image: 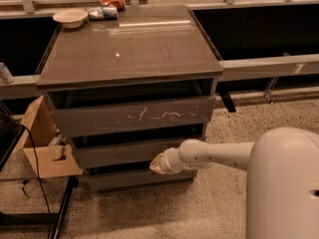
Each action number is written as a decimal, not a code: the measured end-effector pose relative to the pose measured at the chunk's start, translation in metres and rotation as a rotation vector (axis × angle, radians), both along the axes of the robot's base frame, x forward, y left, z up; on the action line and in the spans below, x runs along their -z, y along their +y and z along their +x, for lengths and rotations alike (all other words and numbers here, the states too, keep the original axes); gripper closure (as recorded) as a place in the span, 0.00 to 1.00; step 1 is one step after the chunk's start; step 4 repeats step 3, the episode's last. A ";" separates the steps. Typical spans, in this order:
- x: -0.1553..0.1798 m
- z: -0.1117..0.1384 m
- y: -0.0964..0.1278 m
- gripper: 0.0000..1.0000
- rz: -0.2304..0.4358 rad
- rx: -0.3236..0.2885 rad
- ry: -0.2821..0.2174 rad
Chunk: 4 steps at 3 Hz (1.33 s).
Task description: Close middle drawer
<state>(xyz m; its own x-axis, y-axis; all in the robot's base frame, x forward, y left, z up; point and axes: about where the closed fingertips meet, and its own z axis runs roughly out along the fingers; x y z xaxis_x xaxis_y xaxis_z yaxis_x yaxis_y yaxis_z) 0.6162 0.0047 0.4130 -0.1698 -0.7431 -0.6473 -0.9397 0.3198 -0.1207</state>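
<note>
At the middle drawer (119, 153) front, the gripper (158, 164) tips an outstretched arm; closure unclear.

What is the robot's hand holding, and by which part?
Nothing, it seems. The gripper is at the flat front of the middle drawer, right of its middle, and that front has no handle to grab.

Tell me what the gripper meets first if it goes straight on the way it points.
Likely the middle drawer front: the gripper sits right before it, low at the cabinet, pointing toward it. Depth is unclear; they may already touch.
</note>
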 end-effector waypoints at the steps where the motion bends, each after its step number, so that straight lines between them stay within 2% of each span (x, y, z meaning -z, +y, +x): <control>1: 0.000 0.000 0.000 0.13 0.000 0.000 0.000; 2: 0.000 0.000 0.000 0.00 0.000 0.000 0.000; 4: 0.000 0.000 0.000 0.00 0.000 0.000 0.000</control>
